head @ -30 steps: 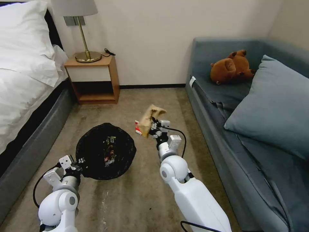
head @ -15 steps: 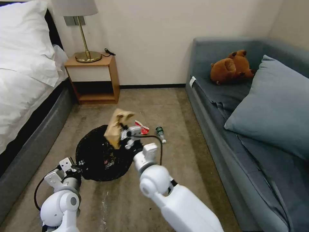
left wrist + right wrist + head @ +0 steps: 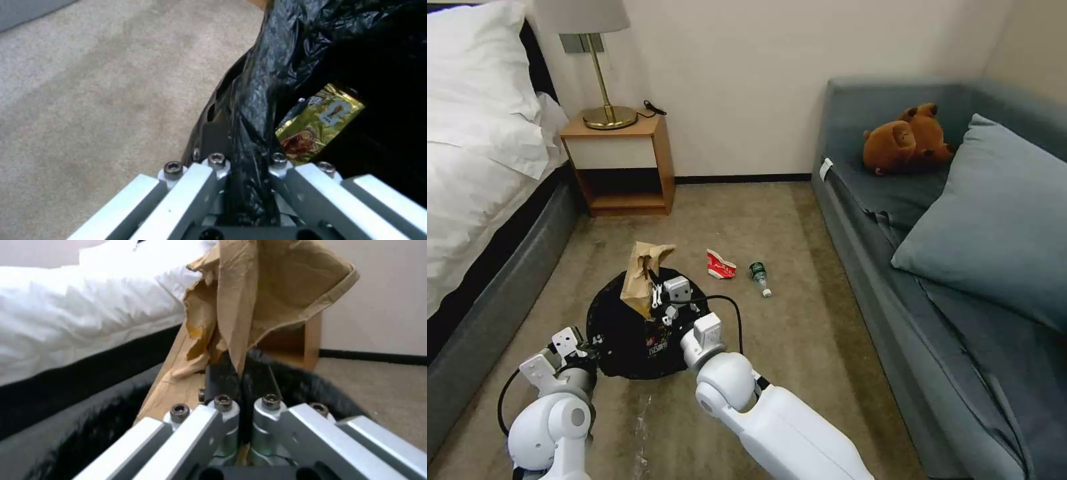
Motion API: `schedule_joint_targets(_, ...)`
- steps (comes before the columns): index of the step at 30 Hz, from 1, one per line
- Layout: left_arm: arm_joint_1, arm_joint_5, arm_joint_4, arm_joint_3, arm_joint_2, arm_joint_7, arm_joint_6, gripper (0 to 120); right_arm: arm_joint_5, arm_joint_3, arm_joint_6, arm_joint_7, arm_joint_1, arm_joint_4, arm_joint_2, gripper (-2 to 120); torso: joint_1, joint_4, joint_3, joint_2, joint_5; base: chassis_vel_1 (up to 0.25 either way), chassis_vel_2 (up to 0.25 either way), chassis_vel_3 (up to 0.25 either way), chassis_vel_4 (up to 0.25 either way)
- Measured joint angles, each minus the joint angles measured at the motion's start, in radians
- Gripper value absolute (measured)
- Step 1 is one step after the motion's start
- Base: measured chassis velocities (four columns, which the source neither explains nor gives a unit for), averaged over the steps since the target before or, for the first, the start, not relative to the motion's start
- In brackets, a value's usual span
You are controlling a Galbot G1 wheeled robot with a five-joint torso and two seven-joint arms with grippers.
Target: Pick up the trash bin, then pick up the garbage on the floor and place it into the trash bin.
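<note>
The left gripper (image 3: 584, 347) is pinching the trash bin's (image 3: 627, 347) near-left rim, steadying it, while the right gripper (image 3: 657, 300) is clamping the tan paper bag (image 3: 640, 277) above its mouth for dropping

Small "FIFA" mark on the gold snack wrapper (image 3: 318, 128); other print unreadable.

A bedroom: bed (image 3: 474, 153), lamp (image 3: 594, 60) on nightstand (image 3: 620, 163), grey sofa (image 3: 934, 220).
</note>
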Motion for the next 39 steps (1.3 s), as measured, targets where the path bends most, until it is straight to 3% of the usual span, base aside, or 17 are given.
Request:
schedule_joint_targets(6,0.0,0.004,0.0,0.0,0.0,0.0,0.0,1,-0.029,-0.001,0.003,-0.006,-0.021,-0.01,0.003,0,0.0,0.0001,0.0,0.0,0.0,0.0,0.0,0.0,0.0)
schedule_joint_targets(15,-0.004,0.008,0.007,0.0,0.003,0.0,-0.002,1,-0.054,0.002,0.013,-0.017,-0.044,-0.013,0.004,28,0.0,0.0001,0.0,0.0,0.0,0.0,0.0,0.0,0.0)
schedule_joint_targets(32,-0.005,0.022,0.008,0.006,0.006,-0.004,-0.004,1,-0.06,0.016,0.008,-0.02,-0.074,0.025,-0.005,94,0.0,0.0,0.0,0.0,0.0,0.0,0.0,0.0,0.0)
schedule_joint_targets(39,-0.003,0.021,0.006,0.001,0.014,-0.004,-0.004,1,-0.039,0.045,-0.011,-0.02,-0.053,0.066,-0.007,100,0.0,0.0001,0.0,0.0,0.0,0.0,0.0,0.0,0.0)
